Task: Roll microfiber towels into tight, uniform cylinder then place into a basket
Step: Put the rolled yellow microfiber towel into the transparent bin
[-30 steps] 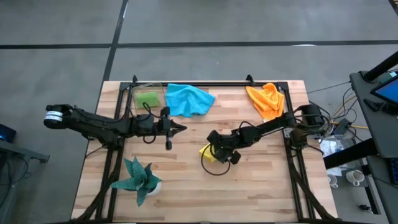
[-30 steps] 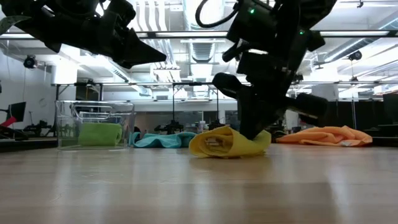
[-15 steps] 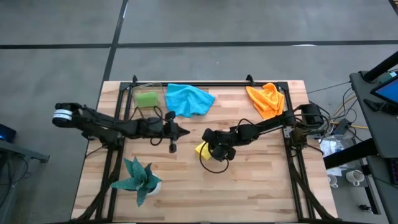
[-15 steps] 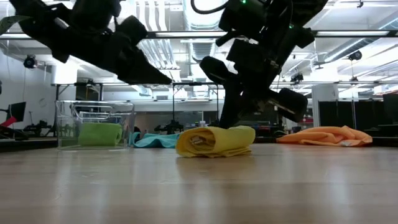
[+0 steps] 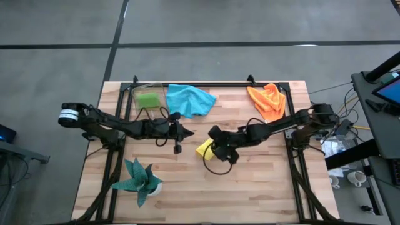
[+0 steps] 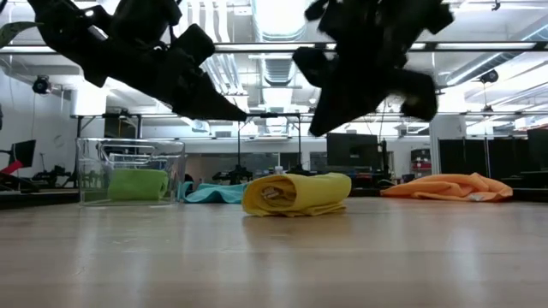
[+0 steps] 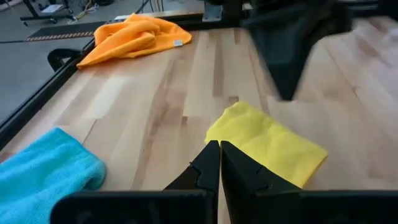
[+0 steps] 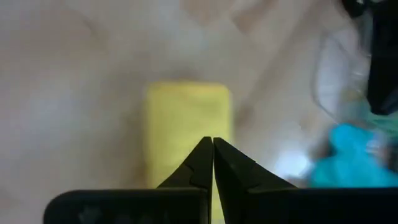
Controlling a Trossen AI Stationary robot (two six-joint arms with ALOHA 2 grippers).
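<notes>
Nearest us in the low view, at centre frame, lies the yellow towel (image 6: 296, 194), already rolled into a short cylinder on the table (image 6: 274, 257) with its spiral end facing us. Just above it our right gripper (image 6: 330, 120) hangs with fingers pressed together, holding nothing, and clear of the roll. Our left gripper (image 6: 231, 109), upper left of centre, is likewise closed and empty, pointing toward the roll.

To do this step well, we judge we should open the jaws wide, come down square over the roll's middle and close across its full thickness, so the loose outer flap stays pinned and the cylinder does not unwind when lifted.

Farther back at left stands the basket (image 6: 130, 171), with the lime green towel (image 6: 137, 184) rolled inside it. Behind the yellow roll lies the blue towel (image 6: 218, 192), unrolled, and at far right the orange towel (image 6: 445, 186), crumpled.
</notes>
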